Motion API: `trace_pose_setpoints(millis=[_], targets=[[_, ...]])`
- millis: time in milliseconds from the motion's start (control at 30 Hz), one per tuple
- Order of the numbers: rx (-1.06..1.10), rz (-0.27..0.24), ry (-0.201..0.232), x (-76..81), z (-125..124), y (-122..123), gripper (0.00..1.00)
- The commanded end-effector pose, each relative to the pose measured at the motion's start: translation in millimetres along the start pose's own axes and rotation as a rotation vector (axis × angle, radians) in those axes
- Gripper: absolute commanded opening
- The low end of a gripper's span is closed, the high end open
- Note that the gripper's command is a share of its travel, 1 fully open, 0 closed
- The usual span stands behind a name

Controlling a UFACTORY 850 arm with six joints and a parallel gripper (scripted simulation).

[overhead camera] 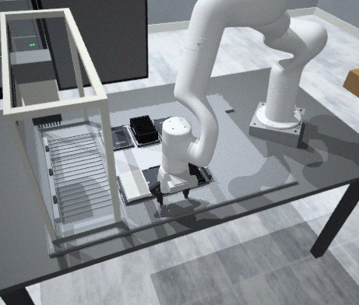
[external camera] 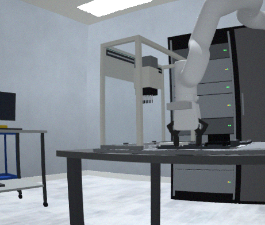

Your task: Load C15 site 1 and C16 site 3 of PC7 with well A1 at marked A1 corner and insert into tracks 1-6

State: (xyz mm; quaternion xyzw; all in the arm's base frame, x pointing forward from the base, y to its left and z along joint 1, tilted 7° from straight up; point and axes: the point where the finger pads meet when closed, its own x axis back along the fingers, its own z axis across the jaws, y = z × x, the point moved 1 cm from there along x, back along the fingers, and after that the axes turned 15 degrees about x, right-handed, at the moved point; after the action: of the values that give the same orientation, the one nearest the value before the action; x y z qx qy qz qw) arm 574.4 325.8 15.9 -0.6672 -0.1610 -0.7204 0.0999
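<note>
PC7 (overhead camera: 131,196) is lying loose on the apron, beside the instrument frame (overhead camera: 106,101), with the gripper (overhead camera: 173,196) hanging low over it.
A white plate (overhead camera: 133,186) is sitting on its end nearest the rails (overhead camera: 75,171); the gripper's fingers are standing spread wide, gripping nothing, tips down near the carrier; the black deep-well block C51 (overhead camera: 144,129) is resting in its nest behind, well apart; the table (overhead camera: 11,241) is carrying it all.
</note>
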Motion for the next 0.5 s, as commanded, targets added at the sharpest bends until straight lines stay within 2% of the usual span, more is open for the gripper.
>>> trace_pose_setpoints(millis=[0, 467], targets=[[0.000, 0.000, 0.002, -1.7, 0.8, -0.1, 1.00], [0.000, 0.000, 0.002, -7.1, 0.9, -0.1, 1.00]])
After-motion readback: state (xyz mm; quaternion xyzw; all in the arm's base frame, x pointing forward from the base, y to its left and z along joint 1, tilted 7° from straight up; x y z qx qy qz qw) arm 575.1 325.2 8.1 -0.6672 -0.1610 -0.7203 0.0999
